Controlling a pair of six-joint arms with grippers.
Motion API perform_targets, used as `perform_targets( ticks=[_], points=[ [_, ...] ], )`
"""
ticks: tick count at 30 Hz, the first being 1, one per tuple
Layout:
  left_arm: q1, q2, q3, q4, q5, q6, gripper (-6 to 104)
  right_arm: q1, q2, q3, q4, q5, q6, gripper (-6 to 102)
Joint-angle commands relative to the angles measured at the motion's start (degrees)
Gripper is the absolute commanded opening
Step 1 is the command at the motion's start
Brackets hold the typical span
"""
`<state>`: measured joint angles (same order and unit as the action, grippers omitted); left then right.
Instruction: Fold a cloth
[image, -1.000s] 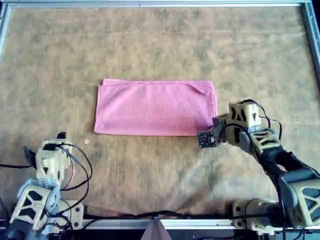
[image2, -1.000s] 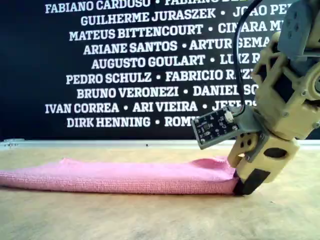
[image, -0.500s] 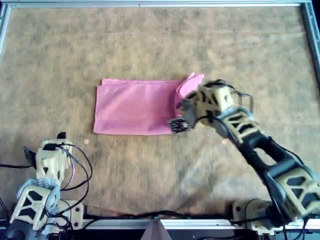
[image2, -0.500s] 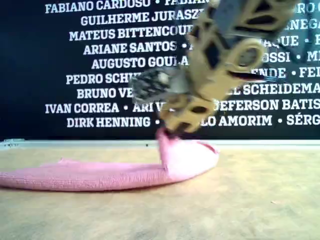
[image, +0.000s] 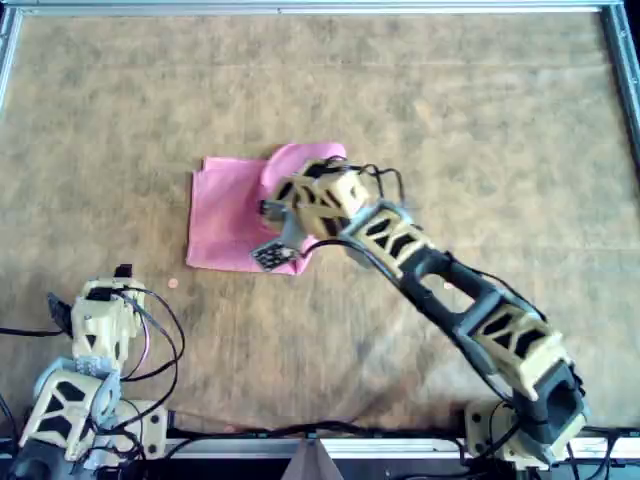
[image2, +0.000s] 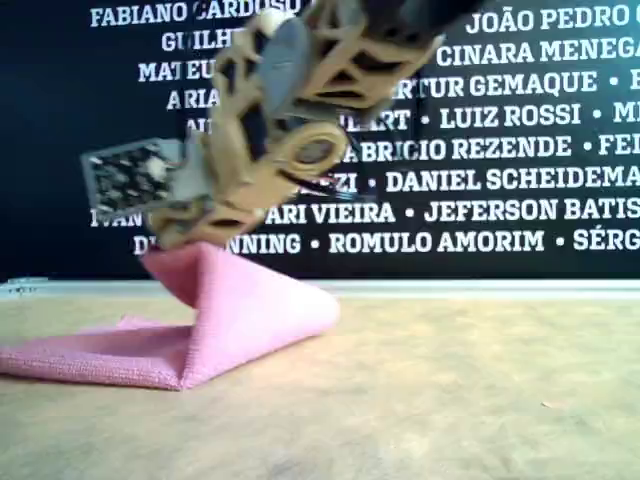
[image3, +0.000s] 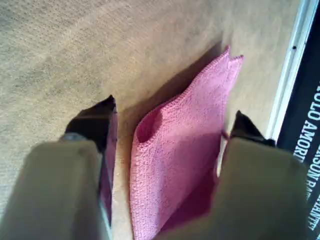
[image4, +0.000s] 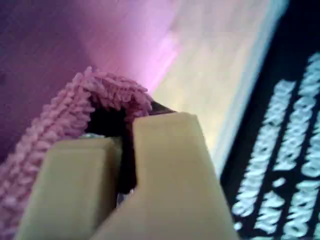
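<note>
Pink cloth (image: 225, 215) lies flat toward the overhead frame's left of my second gripper (image4: 127, 125), clamped on its lifted edge; my first gripper (image3: 170, 120) rests lower left, jaws apart.

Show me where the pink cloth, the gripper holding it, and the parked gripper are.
cloth (image: 222, 215): overhead view, flat part.
my second gripper (image2: 190, 238): exterior view, tips pinching the raised edge.
my first gripper (image: 122, 272): overhead view, its tip.

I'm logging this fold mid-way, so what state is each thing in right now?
cloth: one end lifted and carried over the flat part, half folded.
my second gripper: shut on the cloth's edge, raised above the table.
my first gripper: open, holding nothing, parked away from the cloth.
</note>
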<state>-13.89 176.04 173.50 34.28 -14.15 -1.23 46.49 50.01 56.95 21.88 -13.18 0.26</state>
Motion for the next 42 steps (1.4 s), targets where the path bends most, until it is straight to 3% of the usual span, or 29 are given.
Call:
perform_targets(
  ticks=[1,21,24,28,32,42],
  points=[
    [0.4,0.8,-0.9,0.1,0.5,0.2,80,2.5,-1.5,-10.9,1.0,0.1,-0.26,-2],
    [0.4,0.8,-0.9,0.1,0.5,0.2,80,9.1,-23.5,-35.0,0.2,0.0,0.35,0],
    [0.4,0.8,-0.9,0.1,0.5,0.2,80,9.1,-25.1,-36.6,0.2,0.0,0.53,8],
    [0.4,0.8,-0.9,0.1,0.5,0.2,80,9.1,-25.6,-36.8,0.4,0.0,0.53,31],
    [0.4,0.8,-0.9,0.1,0.5,0.2,80,9.1,-24.0,-36.7,1.4,0.0,0.35,46],
    [0.4,0.8,-0.9,0.1,0.5,0.2,80,8.3,-17.2,-36.2,1.5,0.1,0.35,48]
  ],
)
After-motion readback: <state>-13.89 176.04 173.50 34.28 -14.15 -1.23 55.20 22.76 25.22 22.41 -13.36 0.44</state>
